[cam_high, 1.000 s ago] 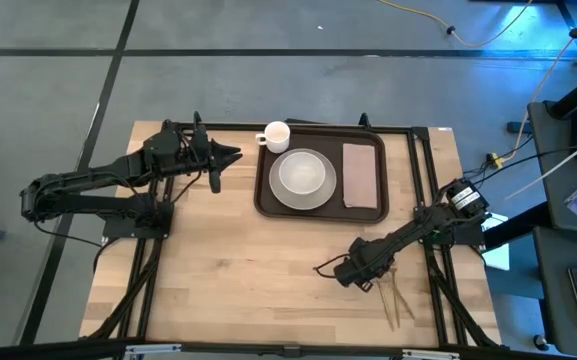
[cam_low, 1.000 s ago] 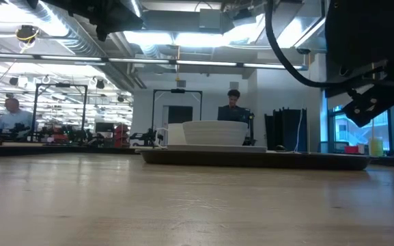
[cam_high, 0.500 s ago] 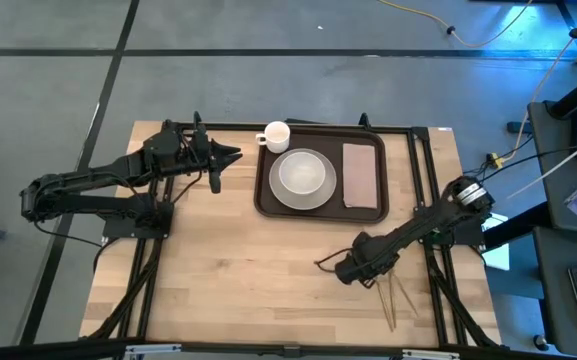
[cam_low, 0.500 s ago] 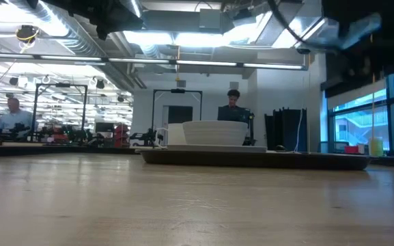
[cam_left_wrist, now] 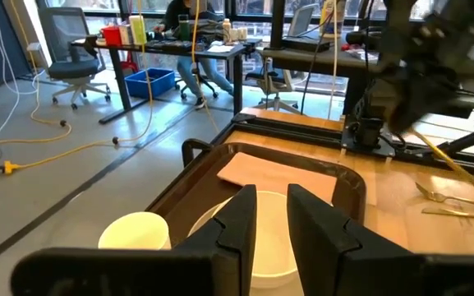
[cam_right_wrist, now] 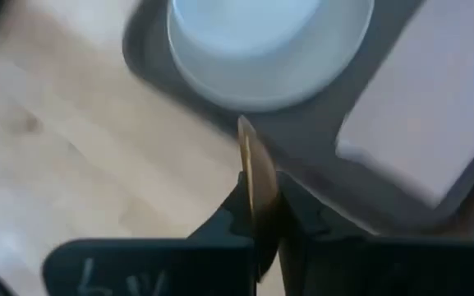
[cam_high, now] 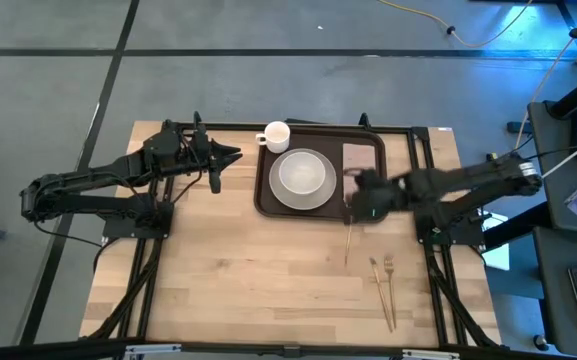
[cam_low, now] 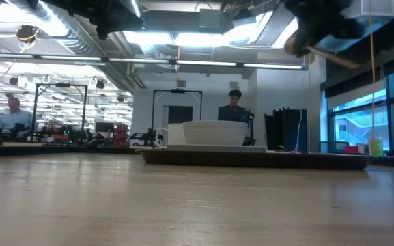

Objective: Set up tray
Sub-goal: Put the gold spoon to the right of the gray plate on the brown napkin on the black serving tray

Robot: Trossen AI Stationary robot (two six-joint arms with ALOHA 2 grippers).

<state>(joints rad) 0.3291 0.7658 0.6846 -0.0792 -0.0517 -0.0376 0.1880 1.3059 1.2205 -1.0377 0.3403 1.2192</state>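
The tray (cam_high: 320, 210) lies at the far middle of the tabletop (cam_high: 238, 270), its back rim close to the far edge and its long sides running across. On it sit a white plate (cam_high: 302, 177) and, to the right, a pinkish napkin (cam_high: 361, 158); a white cup (cam_high: 276, 134) stands at the tray's far left corner. The near half of the pale wood tabletop is bare — wide room in front of the tray, apart from a gold fork (cam_high: 389, 290) and another gold piece (cam_high: 378, 284) lying side by side near the right front.

The right gripper (cam_high: 360, 203) hangs over the tray's near right corner, fingers pinched tight on a slim gold utensil (cam_right_wrist: 253, 177); in the high view its long handle (cam_high: 348, 240) trails toward the front edge. In the right wrist view the utensil's tip points at the near rim of the plate.

The left gripper (cam_high: 230, 155) waits above the tabletop just left of the tray, level with the cup, its fingers (cam_left_wrist: 319, 226) a narrow gap apart and holding nothing.

No readable writing shows. Black frame rails border the tabletop's far and side edges. Beyond is grey floor with yellow cables — and in the low view an open workshop with ceiling lights, desks and a person (cam_low: 233, 106) standing behind the tray.
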